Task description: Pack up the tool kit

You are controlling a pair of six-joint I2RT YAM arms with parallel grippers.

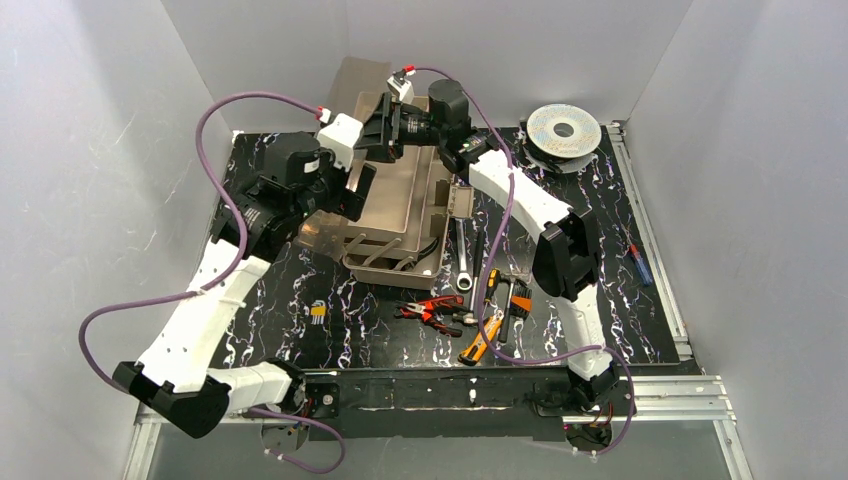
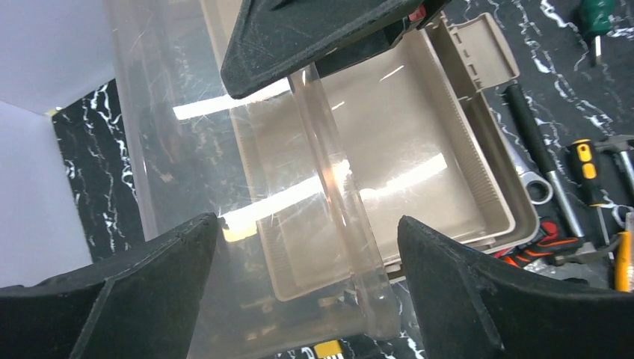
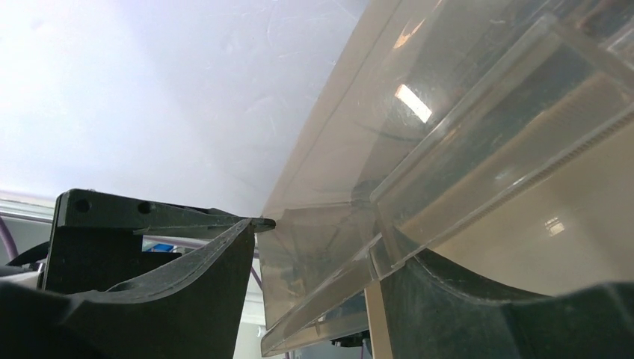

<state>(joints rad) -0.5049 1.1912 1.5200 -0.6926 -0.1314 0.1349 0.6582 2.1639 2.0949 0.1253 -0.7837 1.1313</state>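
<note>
At the far centre of the black marbled table (image 1: 340,345), the beige plastic toolbox (image 1: 385,270) stands open and nearly empty, my left gripper (image 2: 306,239) and right gripper (image 3: 321,247) both spread wide astride its smoky translucent lid (image 2: 187,149), loose hand tools (image 1: 435,310) unpacked near-right.

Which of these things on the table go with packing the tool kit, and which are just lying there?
For the job:
toolbox, its see-through lid, red pliers, yellow knife, wrench, orange-handled screwdriver.

Just lying about:
round wire spool, sitting at the far right corner, away from the tools.
</note>
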